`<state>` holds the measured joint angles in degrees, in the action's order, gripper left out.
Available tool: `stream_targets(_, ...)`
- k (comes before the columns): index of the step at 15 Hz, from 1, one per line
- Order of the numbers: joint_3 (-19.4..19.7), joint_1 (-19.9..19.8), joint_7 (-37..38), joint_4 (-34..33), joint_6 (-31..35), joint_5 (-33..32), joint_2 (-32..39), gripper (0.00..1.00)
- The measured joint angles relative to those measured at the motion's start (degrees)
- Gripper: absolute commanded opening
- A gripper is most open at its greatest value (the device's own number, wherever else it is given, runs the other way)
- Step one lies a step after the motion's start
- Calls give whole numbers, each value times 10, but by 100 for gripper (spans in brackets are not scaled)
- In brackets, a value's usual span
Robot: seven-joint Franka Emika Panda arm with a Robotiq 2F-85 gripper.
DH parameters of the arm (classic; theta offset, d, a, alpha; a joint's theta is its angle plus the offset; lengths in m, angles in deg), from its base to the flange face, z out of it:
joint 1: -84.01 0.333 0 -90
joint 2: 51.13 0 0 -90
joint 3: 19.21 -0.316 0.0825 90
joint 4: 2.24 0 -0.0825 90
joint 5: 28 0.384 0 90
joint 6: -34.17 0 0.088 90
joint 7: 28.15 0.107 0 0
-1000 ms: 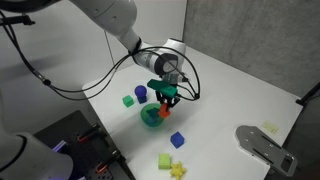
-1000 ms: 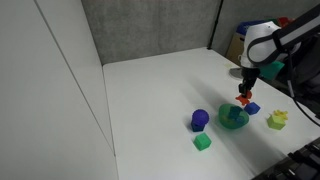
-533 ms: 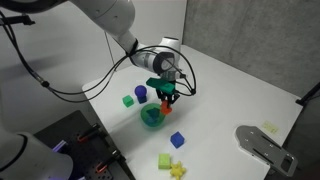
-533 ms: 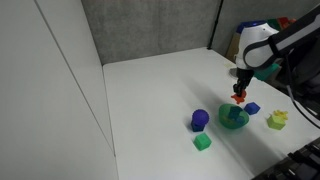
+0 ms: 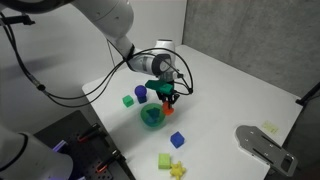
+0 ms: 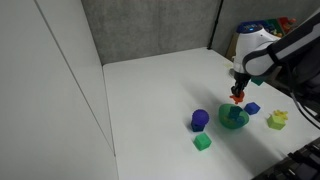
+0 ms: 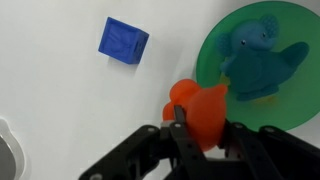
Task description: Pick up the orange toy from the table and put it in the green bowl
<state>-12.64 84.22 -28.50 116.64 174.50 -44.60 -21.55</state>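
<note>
Small orange-red chunky plastic toy (image 7: 200, 108) hangs clenched btwn the black jaws of the Franka arm, clear of the white bench (image 6: 150, 100) and just above the small round green bowl (image 7: 211, 58) w/ its bluish-teal inside. The wrist view puts the toy over the bowl's rim, not yet over its centre. Both exterior views show the same: toy (image 5: 167, 112) (image 6: 238, 98) held above the bowl (image 5: 151, 117) (image 6: 234, 119), no contact btwn them.

The piece looks light, stiff and smooth-skinned, prob. moulded plastic, nothing fragile about it. Its lumpy, rounded form is the catch: curved faces can twist or slide in a pinch, so the best hold is across the narrower lower body, where the jaws sit now.

A small blue plastic cube (image 7: 123, 41) lies on the bench near the bowl, apart from it. The bowl itself seems light, so a knock on the rim could shift it.
</note>
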Motion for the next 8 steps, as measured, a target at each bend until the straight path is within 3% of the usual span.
stream_targets(8, 11, 34, 39, 45, 36, -50, 1, 9)
